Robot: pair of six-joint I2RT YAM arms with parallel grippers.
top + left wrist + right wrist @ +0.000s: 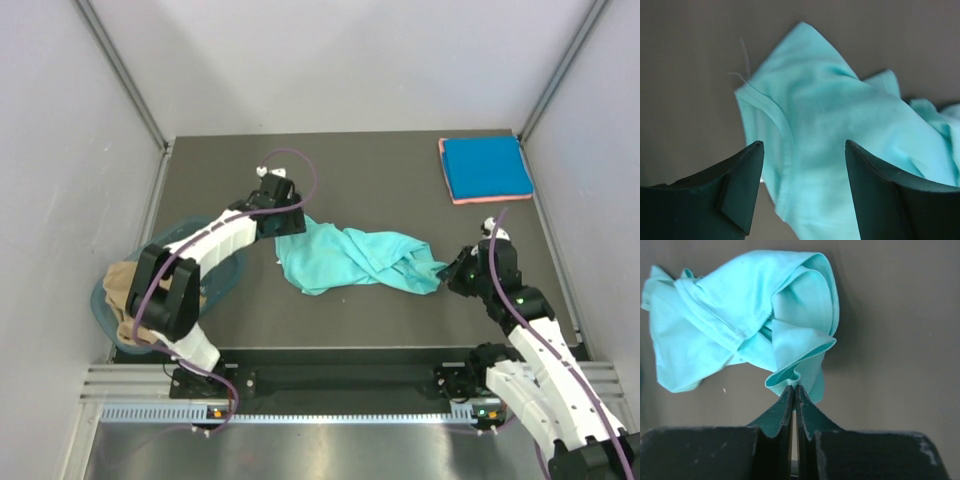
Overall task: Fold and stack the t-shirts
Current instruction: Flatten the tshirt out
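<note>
Right end effector (794, 389) closed, apparently pinching hem of crumpled teal-green cloth t-shirt (350, 258) on dark surface (400, 180); left end effector (804, 145) open over opposite corner

Translucent teal tub (229, 278) at left, dark tabletop (380, 180)

Left jaws wide — right jaws clamped

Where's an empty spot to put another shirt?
The far strip between the back wall and the crumpled teal t-shirt, left of the folded blue t-shirt, is bare. So is the near strip between the teal one and the table's front edge. Crowded: the middle, and the left edge with the tub.
</note>
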